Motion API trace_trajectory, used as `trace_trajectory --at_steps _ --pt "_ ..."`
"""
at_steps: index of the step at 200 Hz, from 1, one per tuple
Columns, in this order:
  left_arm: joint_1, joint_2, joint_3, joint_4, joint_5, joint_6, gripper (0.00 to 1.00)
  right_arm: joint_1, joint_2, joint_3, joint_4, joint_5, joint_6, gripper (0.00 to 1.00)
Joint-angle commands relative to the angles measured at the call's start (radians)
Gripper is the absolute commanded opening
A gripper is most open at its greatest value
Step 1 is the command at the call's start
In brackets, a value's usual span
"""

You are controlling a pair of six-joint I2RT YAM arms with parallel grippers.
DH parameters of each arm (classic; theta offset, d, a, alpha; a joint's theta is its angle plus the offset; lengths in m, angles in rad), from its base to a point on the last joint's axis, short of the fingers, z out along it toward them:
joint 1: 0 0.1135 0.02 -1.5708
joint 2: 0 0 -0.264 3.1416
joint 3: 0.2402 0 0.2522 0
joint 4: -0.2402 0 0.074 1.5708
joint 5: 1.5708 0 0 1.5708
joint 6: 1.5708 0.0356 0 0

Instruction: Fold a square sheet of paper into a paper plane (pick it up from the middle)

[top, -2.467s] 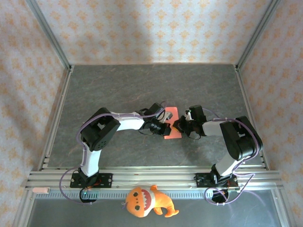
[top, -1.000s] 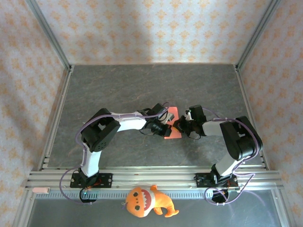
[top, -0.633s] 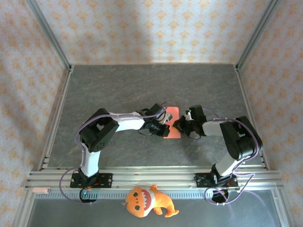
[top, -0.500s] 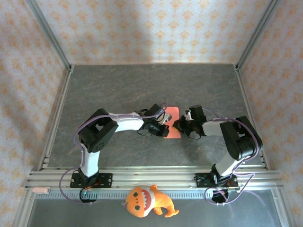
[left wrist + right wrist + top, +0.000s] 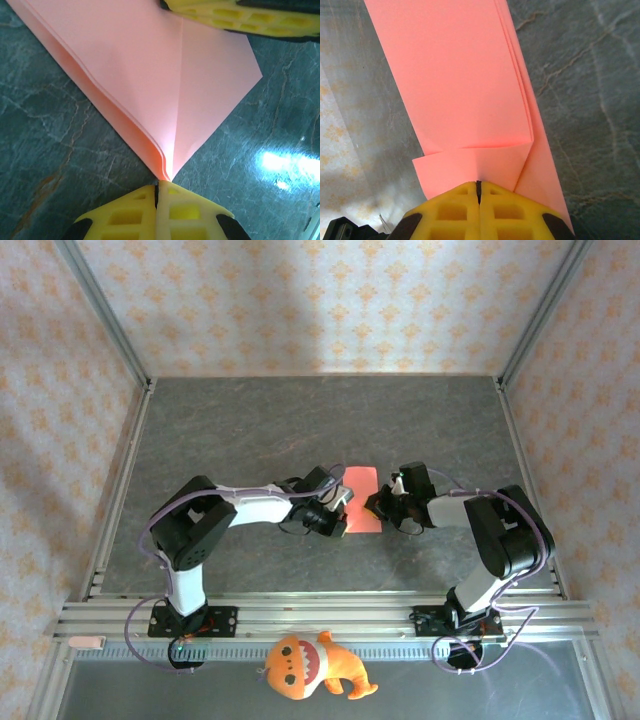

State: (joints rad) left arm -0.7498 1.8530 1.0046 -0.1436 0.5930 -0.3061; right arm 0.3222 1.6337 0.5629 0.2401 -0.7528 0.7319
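Top external view. The square sheet of paper, already partly folded, lies flat near the middle of the table, a little toward its near edge, between my two claws. My left gripper stands on the side facing the table's left edge, my right gripper on the side facing the right edge. Both are clenched, fingers meeting with hardly any gap.

Left wrist view: the sheet's pointed corner and its centre crease run straight into the seam of my shut fingertips. Whether the tip is nipped or merely touched, I cannot tell.

Right wrist view: my shut fingertips bear on the sheet's edge beside a small turned-over flap, apparently pinching it.

Judged step: setting a crease. To do it well, the right claw should hold the sheet down without sliding. The left should run along the crease with light, even pressure, so the stacked layers at the edge do not splay or skew. Too much drag would likely shift the thin sheet on the smooth table.
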Motion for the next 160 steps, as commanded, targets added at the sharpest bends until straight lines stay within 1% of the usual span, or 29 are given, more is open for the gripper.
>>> trace_trajectory --at_steps 1,25,47,61,75,108,142,160 --pt "0.011 -0.023 -0.036 -0.120 -0.038 0.026 0.02 0.001 0.058 -0.029 -0.138 0.113 -0.019 0.00" --pt "0.011 -0.082 -0.048 -0.059 -0.003 -0.005 0.01 0.001 0.056 -0.028 -0.141 0.112 -0.020 0.00" --pt "0.018 -0.145 -0.062 0.050 0.040 -0.069 0.01 0.001 0.058 -0.025 -0.140 0.109 -0.017 0.00" --pt "0.020 -0.149 -0.064 0.133 0.084 -0.117 0.01 0.001 0.058 -0.024 -0.136 0.109 -0.015 0.00" --pt "0.020 -0.121 -0.053 0.199 0.132 -0.156 0.01 0.001 0.058 -0.024 -0.133 0.109 -0.014 0.00" --pt "0.017 -0.022 0.028 0.180 0.112 -0.168 0.02 0.002 0.057 -0.025 -0.129 0.101 -0.011 0.00" --pt "0.011 0.029 0.082 0.183 0.109 -0.167 0.02 0.002 0.052 -0.020 -0.125 0.091 -0.009 0.00" --pt "0.011 0.054 0.104 0.163 0.084 -0.156 0.02 0.001 0.051 -0.020 -0.124 0.086 -0.009 0.00"
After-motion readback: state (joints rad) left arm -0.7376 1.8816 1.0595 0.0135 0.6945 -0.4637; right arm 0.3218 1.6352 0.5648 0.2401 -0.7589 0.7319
